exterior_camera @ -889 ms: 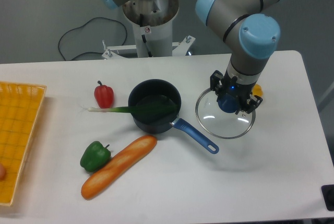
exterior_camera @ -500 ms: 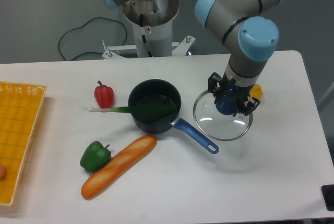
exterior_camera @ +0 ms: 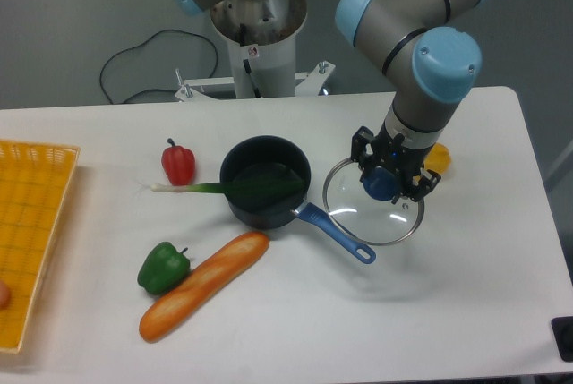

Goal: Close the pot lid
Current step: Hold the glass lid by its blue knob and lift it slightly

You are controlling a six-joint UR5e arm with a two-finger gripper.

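my hand (exterior_camera: 387, 180) is closed on the blue knob of the lid (exterior_camera: 373, 214), fingers on either side of it, and the glass disc hangs under my wrist, well clear of the bench (exterior_camera: 466, 312). the lid sits to the right of the pot (exterior_camera: 265, 180), not over it; its left rim overlaps the far part of the pot's blue handle (exterior_camera: 335, 233), which runs out toward the front right and ends in a loop just below the lid's edge.

the pot is open, standing on the bench in the middle. a green leek (exterior_camera: 224, 189) lies across its rim, the leafy end inside the pot and the pale stalk sticking out to the left. a red pepper (exterior_camera: 178, 162) stands just behind that stalk. in front of the pot lie a long bread loaf (exterior_camera: 203, 285) and, touching its left side, a green pepper (exterior_camera: 163, 267). a yellow basket (exterior_camera: 31, 232) sits at the left edge. something yellow-orange (exterior_camera: 436, 159) peeks out behind my wrist; i cannot tell what it is.
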